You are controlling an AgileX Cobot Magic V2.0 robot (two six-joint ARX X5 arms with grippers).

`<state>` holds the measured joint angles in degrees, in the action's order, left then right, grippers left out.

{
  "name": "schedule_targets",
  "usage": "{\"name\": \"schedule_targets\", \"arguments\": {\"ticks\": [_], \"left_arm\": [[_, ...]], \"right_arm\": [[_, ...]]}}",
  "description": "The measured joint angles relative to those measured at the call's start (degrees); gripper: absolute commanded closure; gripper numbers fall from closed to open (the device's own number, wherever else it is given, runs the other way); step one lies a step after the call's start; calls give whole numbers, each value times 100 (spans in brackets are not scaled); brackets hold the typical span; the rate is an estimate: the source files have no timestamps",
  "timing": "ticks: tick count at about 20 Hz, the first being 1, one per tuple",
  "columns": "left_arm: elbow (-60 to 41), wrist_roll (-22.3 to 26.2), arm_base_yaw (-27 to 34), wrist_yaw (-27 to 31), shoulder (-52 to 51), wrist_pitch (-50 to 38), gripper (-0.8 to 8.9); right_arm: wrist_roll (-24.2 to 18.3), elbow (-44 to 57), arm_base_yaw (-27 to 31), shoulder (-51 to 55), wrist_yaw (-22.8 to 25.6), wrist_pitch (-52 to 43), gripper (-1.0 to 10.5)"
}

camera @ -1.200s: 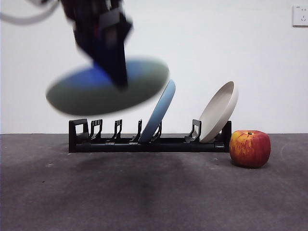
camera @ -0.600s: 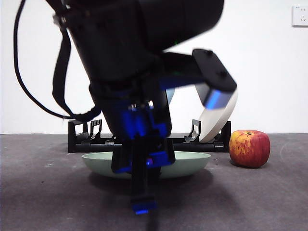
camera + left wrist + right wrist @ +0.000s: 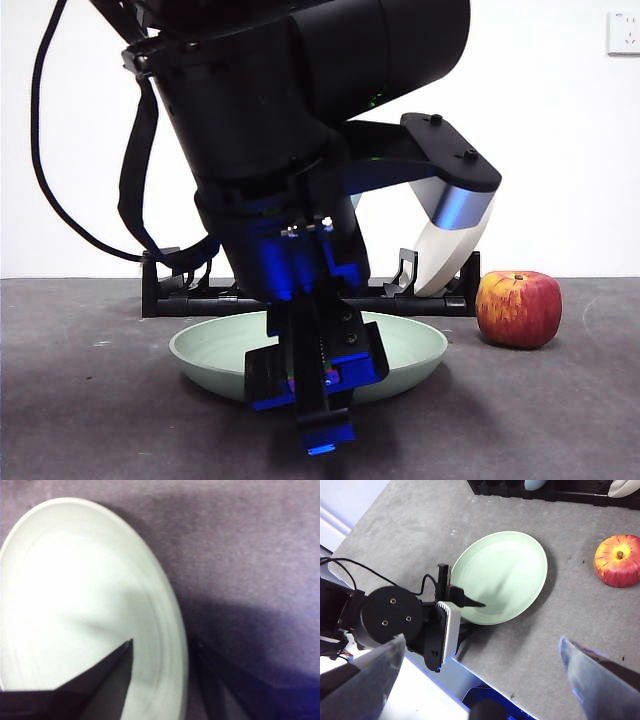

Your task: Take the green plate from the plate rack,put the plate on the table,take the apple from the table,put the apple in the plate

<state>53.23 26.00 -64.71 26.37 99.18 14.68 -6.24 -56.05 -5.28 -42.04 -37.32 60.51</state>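
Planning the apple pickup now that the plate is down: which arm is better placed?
Probably right. Its open gripper hangs free above the table, the apple in view. The left gripper straddles the green plate rim.

The green plate (image 3: 410, 350) looked matt and smooth, like glazed ceramic. The surface (image 3: 560, 420) was dark grey, matt and faintly mottled. The plate rack (image 3: 420, 298) appeared to be black plastic with a slight sheen. The apple (image 3: 518, 308) had glossy skin.
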Motion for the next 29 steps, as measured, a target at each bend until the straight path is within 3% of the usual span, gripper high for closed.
{"name": "schedule_targets", "arguments": {"ticks": [8,12,18,27,29], "left_arm": [[887,-807,-9,-105,-1215,1180,593],[1506,-1469,-9,-107,-2087,1882,593],[1683,-1928,-7,-107,-3292,2540,593],[1683,-2417,-7,-109,-3679,3250,593],[1683,-2522,-9,-111,-3679,3289,593]], "right_arm": [[0,0,0,-205,155,-107,256],[4,0,0,-745,807,-855,256],[131,-9,-221,-2138,1665,-1904,248],[103,-9,-927,-4079,3082,-3495,215],[66,-9,-929,-4371,3150,-3735,214]]}}
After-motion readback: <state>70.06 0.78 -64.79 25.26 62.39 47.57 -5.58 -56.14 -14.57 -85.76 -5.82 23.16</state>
